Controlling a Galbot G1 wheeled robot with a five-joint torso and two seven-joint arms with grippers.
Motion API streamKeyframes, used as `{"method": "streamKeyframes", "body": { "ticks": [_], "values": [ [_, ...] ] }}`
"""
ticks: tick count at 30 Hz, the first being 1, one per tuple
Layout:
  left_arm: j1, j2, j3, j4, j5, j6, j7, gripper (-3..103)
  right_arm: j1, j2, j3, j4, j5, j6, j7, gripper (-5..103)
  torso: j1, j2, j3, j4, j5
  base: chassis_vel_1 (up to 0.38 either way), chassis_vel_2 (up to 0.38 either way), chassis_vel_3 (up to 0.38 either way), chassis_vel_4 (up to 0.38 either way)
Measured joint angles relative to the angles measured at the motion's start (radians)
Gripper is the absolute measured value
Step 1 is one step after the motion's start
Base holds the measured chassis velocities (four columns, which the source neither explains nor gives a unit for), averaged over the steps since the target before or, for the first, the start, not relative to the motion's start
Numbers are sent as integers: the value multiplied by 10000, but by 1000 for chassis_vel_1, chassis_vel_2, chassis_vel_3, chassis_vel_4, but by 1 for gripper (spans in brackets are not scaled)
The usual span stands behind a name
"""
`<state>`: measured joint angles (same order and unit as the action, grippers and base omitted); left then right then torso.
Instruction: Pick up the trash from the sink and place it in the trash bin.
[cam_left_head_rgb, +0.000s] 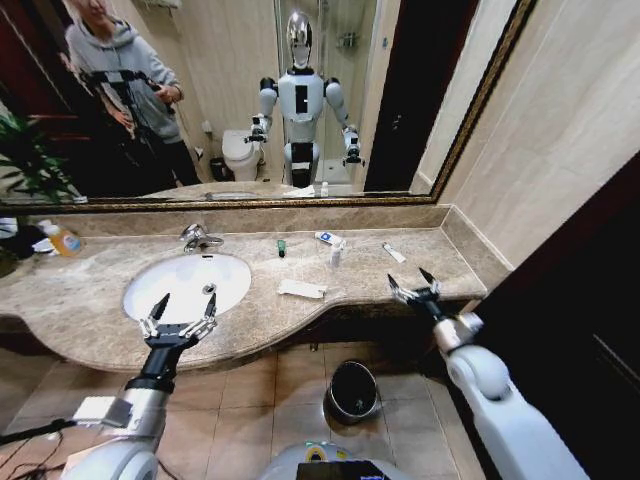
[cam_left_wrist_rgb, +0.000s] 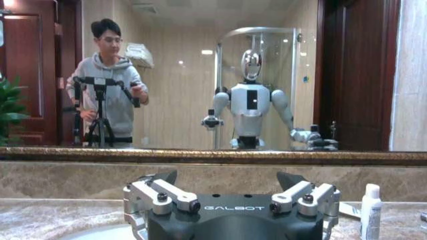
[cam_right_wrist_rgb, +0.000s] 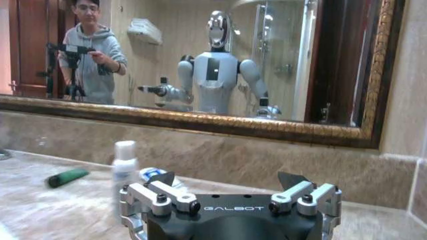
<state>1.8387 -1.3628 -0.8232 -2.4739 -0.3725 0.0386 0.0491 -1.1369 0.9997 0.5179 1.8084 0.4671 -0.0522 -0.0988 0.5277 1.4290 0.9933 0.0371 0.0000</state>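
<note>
Trash: flat white packet (cam_left_head_rgb: 301, 289), tiny bottle (cam_left_head_rgb: 336, 254); both grippers' fingers spread, empty.

Even warm indoor light, soft shadows; the head view bows at its edges (fisheye), wrist views slightly soft.

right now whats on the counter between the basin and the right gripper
In the head view, a flat white packet lies between the basin and the open right gripper; near it are a small green tube, a white bottle and a blue-white tube.

"GALBOT" is printed on the left pincer (cam_left_wrist_rgb: 227, 184) and right pincer (cam_right_wrist_rgb: 227, 184) housings.
</note>
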Motion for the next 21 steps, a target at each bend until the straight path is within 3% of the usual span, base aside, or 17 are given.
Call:
{"method": "streamKeyframes", "body": {
  "ticks": [6, 13, 16, 21],
  "values": [
    [-1, -1, -1, 0, 1, 0, -1, 100, 1788, -290, -701, -1928, 125, -34, -428, 100, 0, 0, 0, -6, -4, 0, 0, 0, 0],
    [-1, 0, -1, 0, 0, 0, -2, 100, 3519, 360, -1908, -3186, -667, -258, -404, 100, 0, 0, -1, -1, -2, 0, 0, 0, 0],
    [-1, 0, -1, 0, 0, 0, 0, 100, 4544, 663, -2648, -3877, -871, -722, -277, 100, -1, 0, -2, -2, -5, 0, 0, 0, 0],
    [-1, 0, -1, -1, 0, 0, -4, 100, 5420, 707, -3343, -4769, -964, -1124, -225, 100, 0, 0, -1, -2, -3, 0, 0, 0, 0]
  ]
}}
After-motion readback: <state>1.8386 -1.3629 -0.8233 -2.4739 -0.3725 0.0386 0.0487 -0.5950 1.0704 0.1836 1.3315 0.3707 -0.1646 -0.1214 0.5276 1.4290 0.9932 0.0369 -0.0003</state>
